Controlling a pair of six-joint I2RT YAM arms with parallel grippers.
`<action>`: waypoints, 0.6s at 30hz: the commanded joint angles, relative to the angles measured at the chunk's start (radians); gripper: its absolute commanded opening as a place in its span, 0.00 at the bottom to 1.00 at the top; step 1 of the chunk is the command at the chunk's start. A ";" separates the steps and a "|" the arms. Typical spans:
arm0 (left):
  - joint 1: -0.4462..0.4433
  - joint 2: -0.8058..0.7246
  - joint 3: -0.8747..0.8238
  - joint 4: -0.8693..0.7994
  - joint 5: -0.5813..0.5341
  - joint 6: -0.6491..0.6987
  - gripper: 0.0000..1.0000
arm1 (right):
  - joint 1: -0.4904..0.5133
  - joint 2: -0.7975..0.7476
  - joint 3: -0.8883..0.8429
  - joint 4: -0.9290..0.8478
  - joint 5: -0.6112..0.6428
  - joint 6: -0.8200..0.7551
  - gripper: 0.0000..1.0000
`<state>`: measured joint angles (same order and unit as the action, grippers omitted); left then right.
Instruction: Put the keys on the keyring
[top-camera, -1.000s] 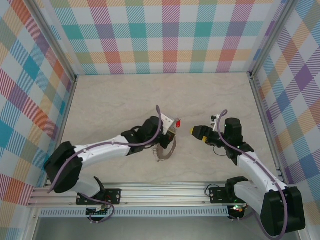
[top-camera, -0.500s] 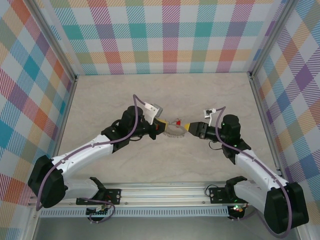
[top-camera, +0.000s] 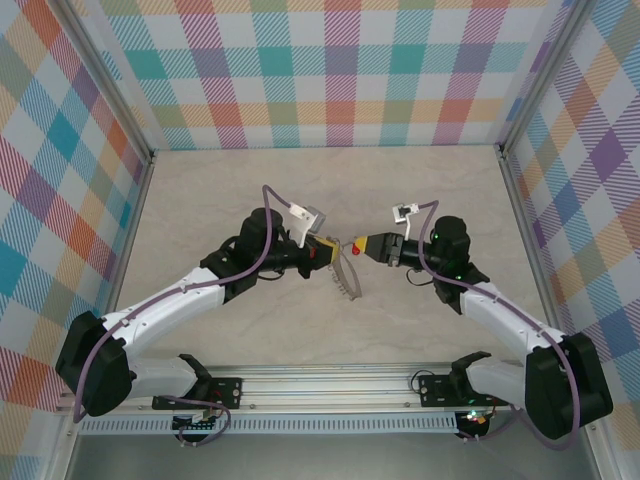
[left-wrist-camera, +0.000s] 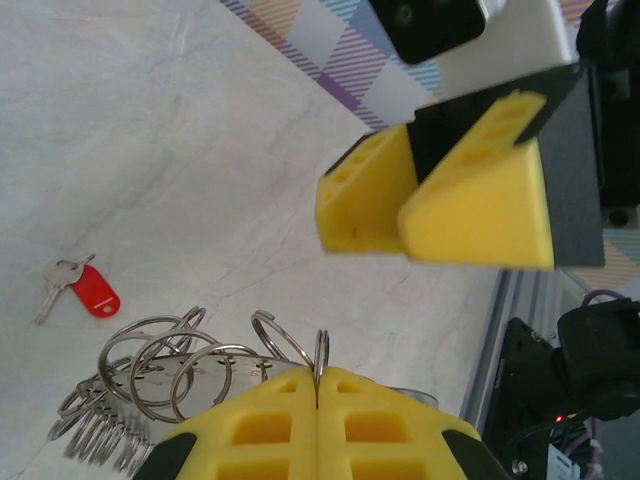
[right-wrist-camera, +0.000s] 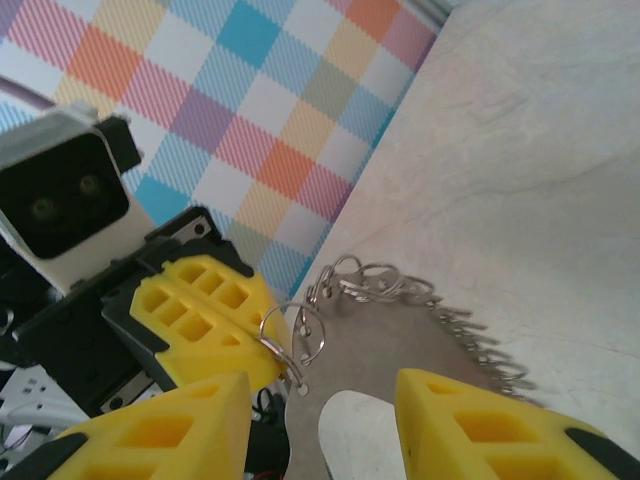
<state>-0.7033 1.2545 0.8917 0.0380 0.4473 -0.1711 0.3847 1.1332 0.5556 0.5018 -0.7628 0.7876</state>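
Well clear of walls (top-camera: 340, 80): keyring (top-camera: 347, 283) (ctr).

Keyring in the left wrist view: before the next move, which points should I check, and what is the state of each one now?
1. Left gripper jaws shut on a loop of the keyring: ok.
2. Key held by an arm: not ok; it lies on the table, apart from the keyring.
3. Right gripper jaws open and empty: ok.
4. Right gripper free of the keyring plate: cannot tell; in the right wrist view the plate sits between its jaws.
5. Keyring lifted off the table: cannot tell.
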 joint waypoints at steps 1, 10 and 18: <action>0.016 -0.010 0.032 0.073 0.056 -0.028 0.00 | 0.036 0.011 0.034 0.083 -0.041 -0.023 0.41; 0.021 0.008 0.046 0.092 0.101 -0.044 0.00 | 0.066 0.019 0.038 0.084 -0.022 -0.039 0.36; 0.021 0.024 0.055 0.097 0.115 -0.049 0.00 | 0.072 0.040 0.042 0.112 -0.038 -0.033 0.28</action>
<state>-0.6949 1.2743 0.9009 0.0673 0.5327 -0.2100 0.4488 1.1667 0.5652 0.5579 -0.7723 0.7704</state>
